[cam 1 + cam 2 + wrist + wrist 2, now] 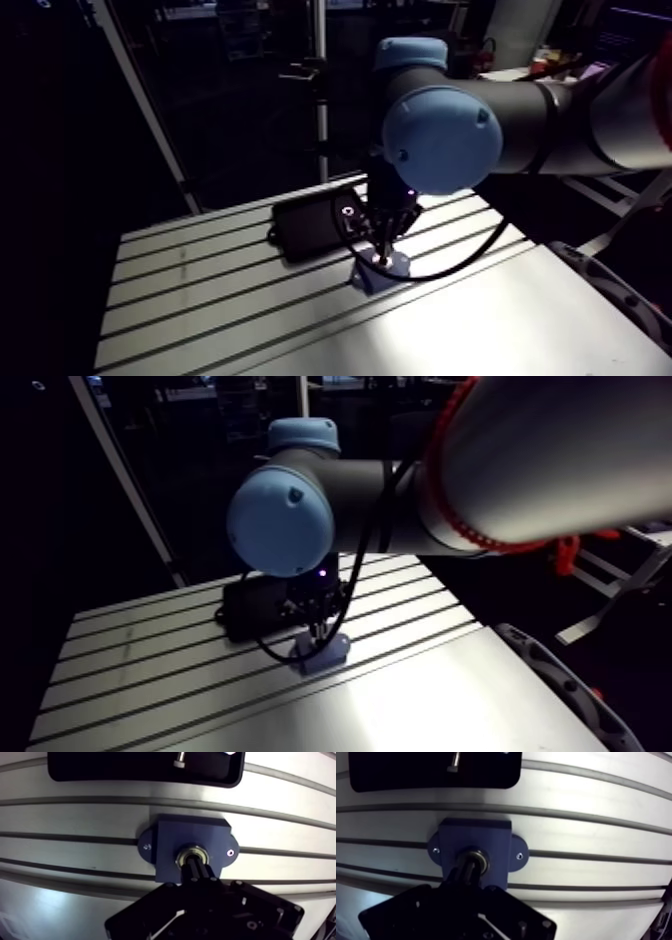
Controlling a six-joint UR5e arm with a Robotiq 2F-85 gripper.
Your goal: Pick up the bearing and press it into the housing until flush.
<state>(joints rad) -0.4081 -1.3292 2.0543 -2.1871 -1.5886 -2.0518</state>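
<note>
Housing (pixel 190 834) on slotted table (pixel 75 819)

I see the blue housing (pixel 175 837), a flat block with two screwed ears, lying flat across a desk (pixel 75 817) slot. The metal-ringed bearing (pixel 192 853) sits in its centre bore, partly hidden.
</note>
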